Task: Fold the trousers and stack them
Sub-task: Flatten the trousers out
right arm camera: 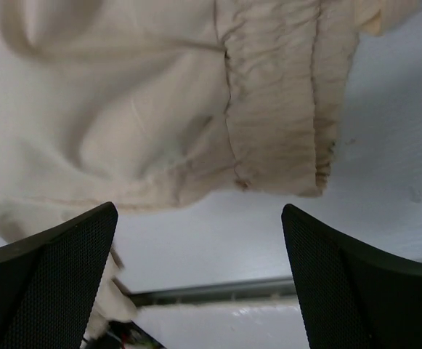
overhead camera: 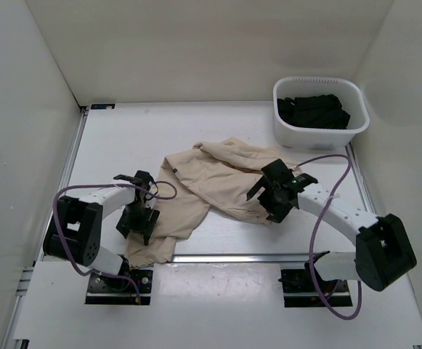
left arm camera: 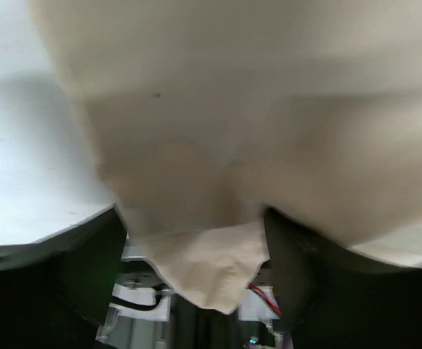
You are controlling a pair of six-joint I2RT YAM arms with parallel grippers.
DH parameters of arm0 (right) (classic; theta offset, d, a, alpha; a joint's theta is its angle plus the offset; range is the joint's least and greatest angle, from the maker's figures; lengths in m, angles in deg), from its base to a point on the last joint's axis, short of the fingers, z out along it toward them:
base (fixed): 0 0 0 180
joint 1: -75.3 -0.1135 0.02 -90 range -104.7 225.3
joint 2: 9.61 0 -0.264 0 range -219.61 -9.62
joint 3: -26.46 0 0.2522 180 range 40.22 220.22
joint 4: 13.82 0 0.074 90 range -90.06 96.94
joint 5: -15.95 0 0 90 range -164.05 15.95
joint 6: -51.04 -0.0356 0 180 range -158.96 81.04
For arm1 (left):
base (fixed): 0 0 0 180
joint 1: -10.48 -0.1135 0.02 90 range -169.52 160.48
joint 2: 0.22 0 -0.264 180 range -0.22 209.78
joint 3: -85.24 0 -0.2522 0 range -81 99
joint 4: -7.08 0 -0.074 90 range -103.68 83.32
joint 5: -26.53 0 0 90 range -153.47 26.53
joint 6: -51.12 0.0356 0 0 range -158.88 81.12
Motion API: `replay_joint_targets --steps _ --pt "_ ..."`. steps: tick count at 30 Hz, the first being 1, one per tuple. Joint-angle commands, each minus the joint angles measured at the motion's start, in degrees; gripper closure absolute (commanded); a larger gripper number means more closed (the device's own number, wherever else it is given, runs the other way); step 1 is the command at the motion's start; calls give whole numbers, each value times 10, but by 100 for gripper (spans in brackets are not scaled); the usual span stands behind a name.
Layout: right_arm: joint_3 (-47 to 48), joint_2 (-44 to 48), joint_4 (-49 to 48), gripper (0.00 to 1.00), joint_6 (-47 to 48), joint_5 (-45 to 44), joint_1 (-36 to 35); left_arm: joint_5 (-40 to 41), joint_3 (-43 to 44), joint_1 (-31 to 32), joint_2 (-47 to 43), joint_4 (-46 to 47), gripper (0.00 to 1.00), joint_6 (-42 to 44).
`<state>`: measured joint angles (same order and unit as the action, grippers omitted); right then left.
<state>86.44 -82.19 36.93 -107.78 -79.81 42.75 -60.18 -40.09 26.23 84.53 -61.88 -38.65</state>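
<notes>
The beige trousers [overhead camera: 211, 182] lie crumpled in the middle of the table, with one leg running down to the near left. My left gripper [overhead camera: 139, 218] is down on that leg. In the left wrist view the cloth [left arm camera: 254, 109] fills the frame and a flap of it hangs between the two fingers, which stand wide apart; the gripper [left arm camera: 196, 218] is open and its tips are in plain view. My right gripper [overhead camera: 274, 195] is at the trousers' right edge. It is open and empty [right arm camera: 198, 211], just in front of the wrinkled waistband [right arm camera: 276, 109].
A white basket [overhead camera: 316, 134] stands at the back right with a black garment [overhead camera: 314, 110] in it. A metal rail [overhead camera: 232, 257] runs along the table's near edge and also shows in the right wrist view [right arm camera: 211, 291]. White walls enclose the table.
</notes>
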Motion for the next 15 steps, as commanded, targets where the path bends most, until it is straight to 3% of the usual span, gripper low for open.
replay_joint_targets --steps 1,2,7,8,9,10,12,13,15 --pt "5 -42 -30 2 -99 -72 -5 34 -27 9 37 70 25 -2" --pt "0 -51 -30 2 -112 -72 0 34 -27 9 38 70 31 -2" --pt "-38 -105 -32 2 -156 -66 0 29 -27 9 31 70 86 -2" --pt "-43 -114 -38 4 -156 -58 0 29 -27 9 31 70 86 -2" --pt "-43 -124 -38 14 -156 -51 0 29 -27 9 26 70 86 -2" --pt "-43 -145 -46 57 -150 -45 0 50 -22 9 21 70 86 -2" --pt "-32 -151 -46 89 -134 -45 14 103 -8 3 3 70 86 -2" --pt "-24 -151 -40 100 -121 -45 23 130 -1 3 -5 76 86 -2" --pt "24 -146 -19 100 -62 -68 54 225 32 -36 -31 101 86 -2"
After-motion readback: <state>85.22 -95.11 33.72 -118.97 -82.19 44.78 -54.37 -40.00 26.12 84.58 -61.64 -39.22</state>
